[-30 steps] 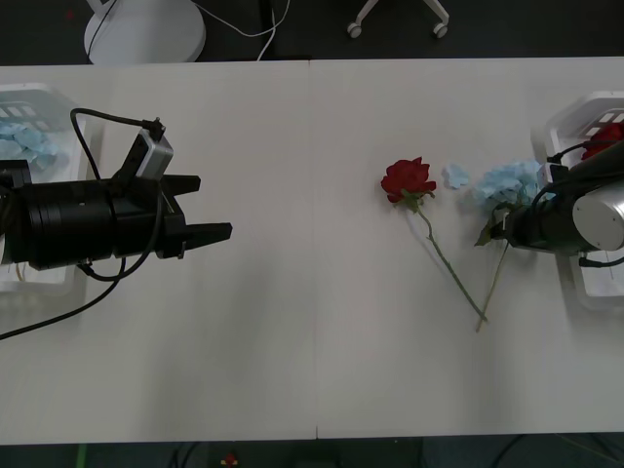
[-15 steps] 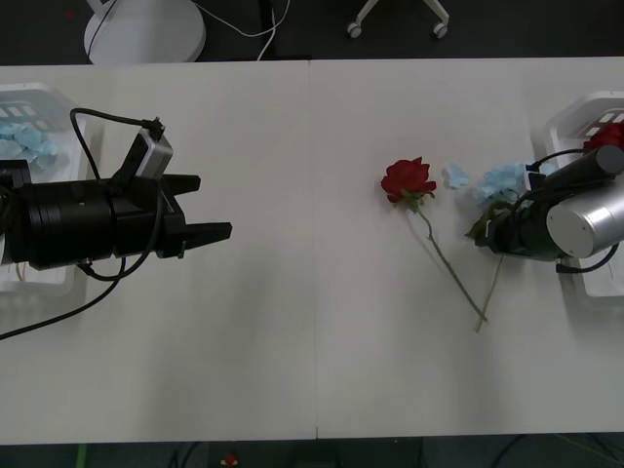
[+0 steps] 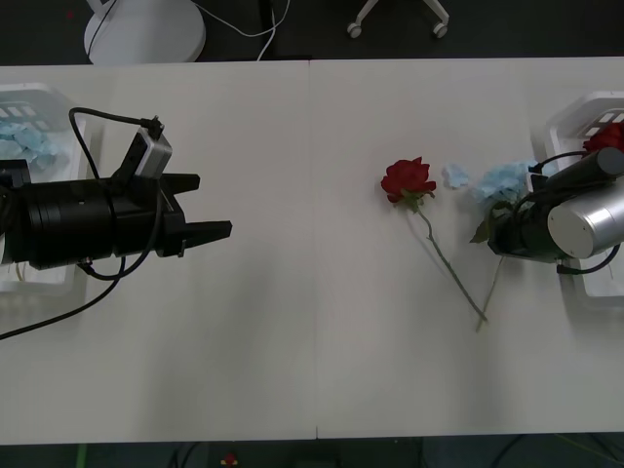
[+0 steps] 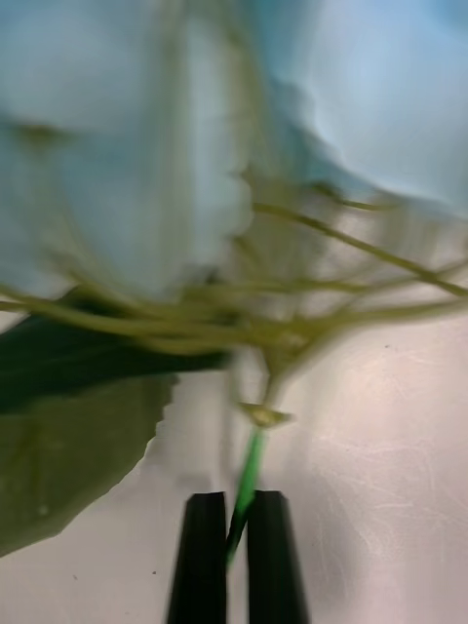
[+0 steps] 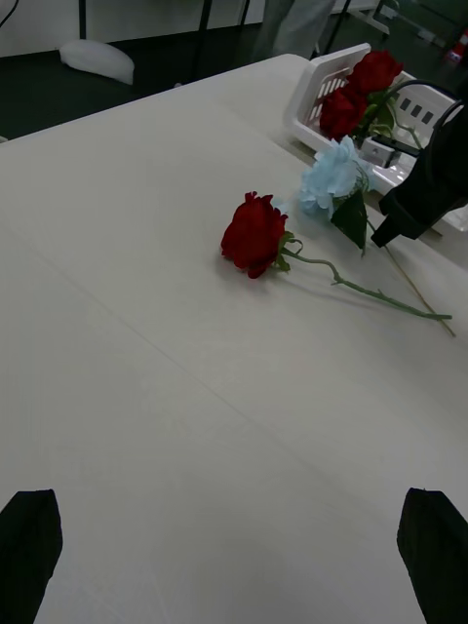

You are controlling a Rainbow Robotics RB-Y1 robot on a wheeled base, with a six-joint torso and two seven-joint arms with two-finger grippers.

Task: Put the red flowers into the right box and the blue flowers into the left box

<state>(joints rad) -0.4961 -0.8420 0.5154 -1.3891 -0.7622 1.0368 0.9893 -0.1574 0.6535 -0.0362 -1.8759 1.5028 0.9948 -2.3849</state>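
Observation:
A blue flower (image 3: pixel 502 182) lies on the table just left of the right box (image 3: pixel 570 115). My right gripper (image 3: pixel 497 232) is low over its stem. In the right wrist view the black fingers (image 4: pixel 203 551) are shut on the green stem, under the blue flower head (image 4: pixel 117 146). One red flower (image 3: pixel 408 179) lies mid-table, its stem running toward the front right. More red flowers (image 3: pixel 604 136) lie in the right box. The left box (image 3: pixel 39 96) holds blue flowers (image 3: pixel 24 141). My left gripper (image 3: pixel 210 207) hovers open at the left, far from the red flower (image 5: pixel 253 234).
A loose blue petal cluster (image 3: pixel 455 175) lies between the red flower and the blue flower. The two stems cross near the front right (image 3: pixel 481 314). Chair and stand bases stand on the floor beyond the table's far edge.
My right arm has turned its wrist and closed in on the blue flower's stem; the flower head shifted slightly. The left arm has not moved.

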